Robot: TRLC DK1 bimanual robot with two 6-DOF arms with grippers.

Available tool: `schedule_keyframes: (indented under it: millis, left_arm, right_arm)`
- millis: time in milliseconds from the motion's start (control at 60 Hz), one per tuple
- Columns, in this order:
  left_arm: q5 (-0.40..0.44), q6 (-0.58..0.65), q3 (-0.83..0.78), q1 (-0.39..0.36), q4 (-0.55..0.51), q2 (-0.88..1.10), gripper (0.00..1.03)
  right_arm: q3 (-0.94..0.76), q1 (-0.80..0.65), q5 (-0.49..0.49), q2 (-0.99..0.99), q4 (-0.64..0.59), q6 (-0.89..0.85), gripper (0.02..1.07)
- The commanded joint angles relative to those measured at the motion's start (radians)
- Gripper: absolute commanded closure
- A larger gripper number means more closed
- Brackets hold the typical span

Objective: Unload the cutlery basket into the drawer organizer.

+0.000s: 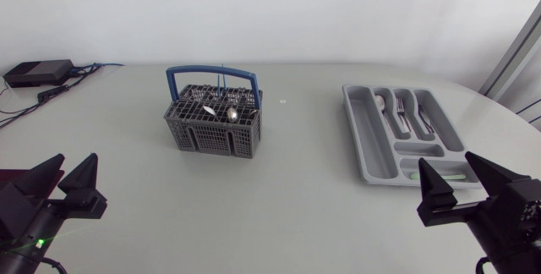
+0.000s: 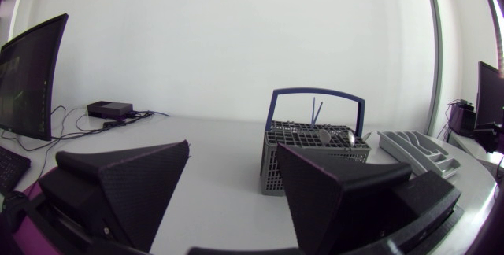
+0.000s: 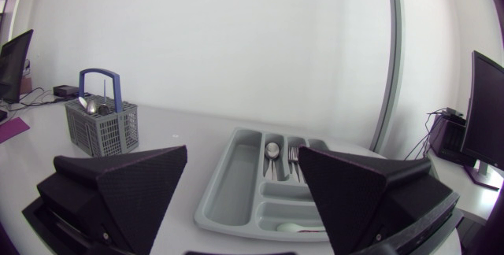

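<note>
Grey cutlery basket [image 1: 214,117] with a blue handle stood upright on the table [image 1: 296,206], left of centre, with a spoon [image 1: 232,114] and other pieces inside. The grey drawer organizer [image 1: 404,130] lay well apart on the right side; its far compartments held a spoon [image 3: 272,151] and forks [image 3: 293,160]. Left tool [image 1: 74,162] sat at the near left – fingers spread, nothing between them, basket ahead. Right tool [image 1: 446,162] sat at the near right – likewise spread and empty, just beside the organizer's near end.
</note>
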Motion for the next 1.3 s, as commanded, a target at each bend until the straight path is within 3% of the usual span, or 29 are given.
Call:
schedule_keyframes:
  millis: [0, 367, 633, 983, 1283]
  left_arm:
    - [-0.008, -0.015, -0.019, -0.007, 0.002, -0.01, 0.04]
    - [-0.008, -0.015, -0.017, 0.001, 0.008, -0.011, 0.04]
    - [-0.007, -0.03, 0.125, -0.016, -0.055, 0.01, 0.04]
    - [-0.007, -0.078, 0.368, -0.057, -0.05, 0.43, 0.04]
    - [-0.013, -0.066, 0.604, -0.047, -0.201, 0.792, 0.08]
  right_arm:
    - [-0.021, 0.002, 0.002, -0.005, 0.011, 0.026, 0.06]
    - [-0.023, 0.003, 0.003, -0.008, 0.022, 0.026, 0.06]
    - [0.079, 0.026, 0.005, 0.01, 0.002, 0.01, 0.06]
    - [0.238, 0.109, 0.034, 0.358, 0.097, 0.021, 0.06]
    - [0.393, 0.18, 0.04, 0.677, 0.069, 0.035, 0.06]
